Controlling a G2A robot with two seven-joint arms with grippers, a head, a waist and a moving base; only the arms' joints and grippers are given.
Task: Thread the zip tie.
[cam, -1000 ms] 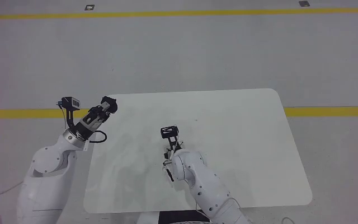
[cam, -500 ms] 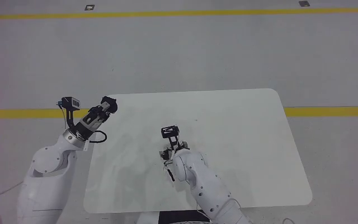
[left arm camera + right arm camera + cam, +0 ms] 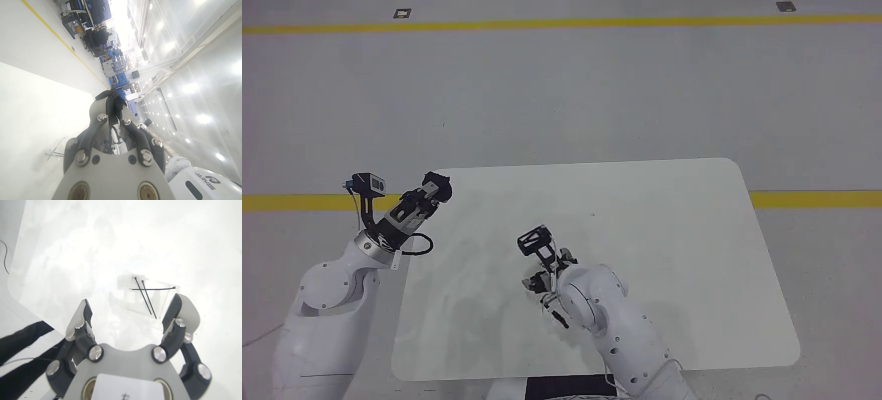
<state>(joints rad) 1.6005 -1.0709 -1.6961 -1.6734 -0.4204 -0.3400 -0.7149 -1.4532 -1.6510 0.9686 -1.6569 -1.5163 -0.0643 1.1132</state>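
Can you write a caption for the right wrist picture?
Open right gripper facing three black zip ties on the white table.

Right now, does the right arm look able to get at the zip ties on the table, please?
Probably yes: the right gripper hangs open, pointed at the three zip ties, which lie crossed on a clear sheet on the table, with nothing between them.

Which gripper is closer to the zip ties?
Right. The right gripper hangs open short of the zip ties; the left gripper is far off at the edge of the table.
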